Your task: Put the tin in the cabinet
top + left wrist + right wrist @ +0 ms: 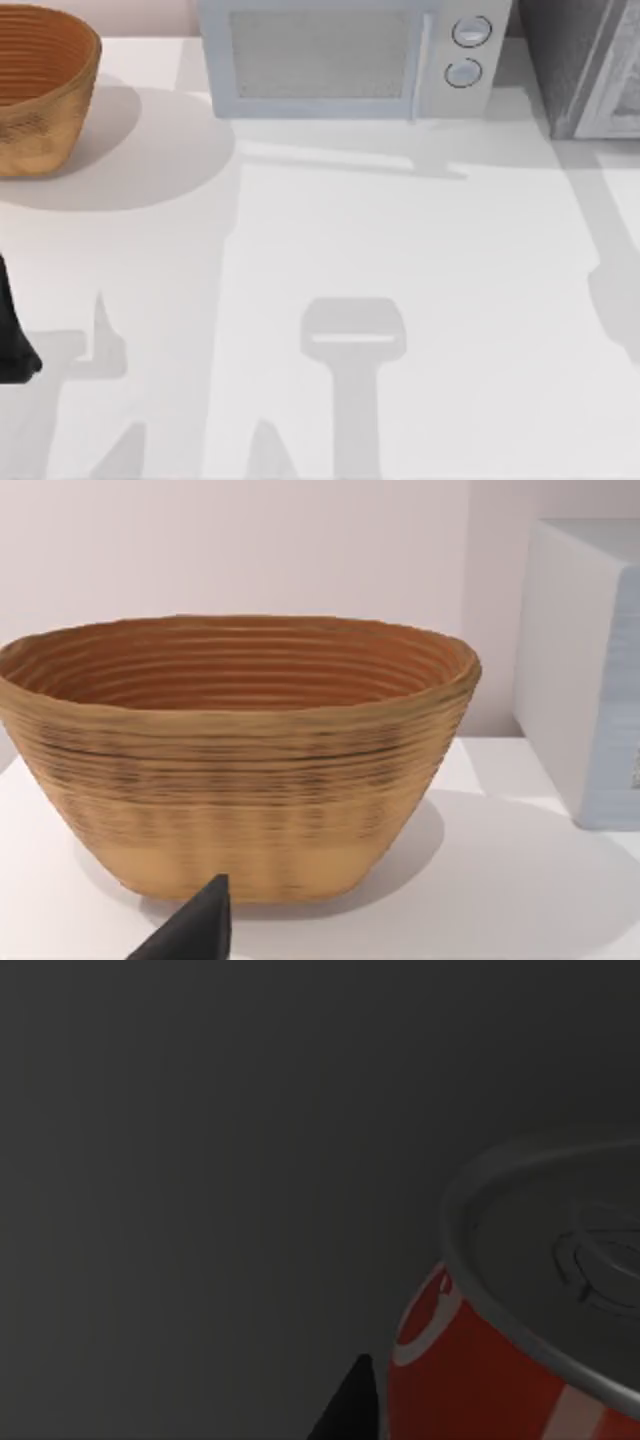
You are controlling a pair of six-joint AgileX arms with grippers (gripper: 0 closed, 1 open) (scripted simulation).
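Note:
The tin (pixel 480 1380) is seen very close in the right wrist view, with its red label, white marks and silver top (pixel 560 1260). Dim dark grey surroundings lie behind it. A dark part of my right gripper (pixel 350 1410) sits right beside the tin's wall; I cannot tell whether it holds the tin. The cabinet (pixel 570 60) is a dark grey speckled box at the table's back right, with a lighter framed door panel (pixel 620 90). My left arm (pixel 12 345) is parked at the table's left edge, and a dark part of its gripper (pixel 200 930) faces the basket.
A woven brown basket (pixel 40 90) stands at the back left, also seen as the basket (pixel 240 750) in the left wrist view. A light grey microwave (pixel 350 55) with two round knobs stands at the back middle. The white table (pixel 400 250) spreads in front.

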